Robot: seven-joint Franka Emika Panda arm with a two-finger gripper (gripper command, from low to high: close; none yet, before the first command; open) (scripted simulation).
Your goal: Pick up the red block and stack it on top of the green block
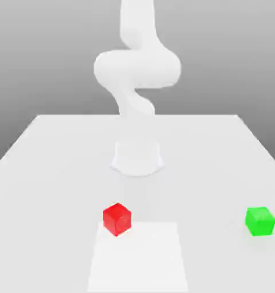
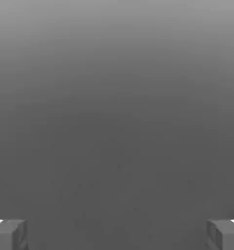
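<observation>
The white two-fingered hand [image 2: 117,235] is released, its grey fingertips spread wide with nothing between them. The red cube-shaped block [image 1: 117,219] lies on the pale, smooth worktop [image 1: 54,200], over the far edge of a brighter rectangular patch [image 1: 137,257], near that patch's corner on the exterior view's left. The bright green cube-shaped block [image 1: 260,221], the intended base of the stack, lies well apart, towards the exterior view's right. Both blocks appear turned at an angle to the worktop's edges. The white jointed arm [image 1: 137,68] rises from its base beyond them.

Likely faults and their causes: (a) Oblique grip. Should the hand descend without turning to match the red block's faces, the fingertips may meet its corners and twist it or push it aside. (b) Collision on descent. An off-centre approach could set one fingertip down upon the block's top. (c) Disturbed base. Carriage at too low a height could strike the green block and displace it. (d) Unstable stack. Release off centre, or from above contact, could let the red block tip or slide off.
</observation>
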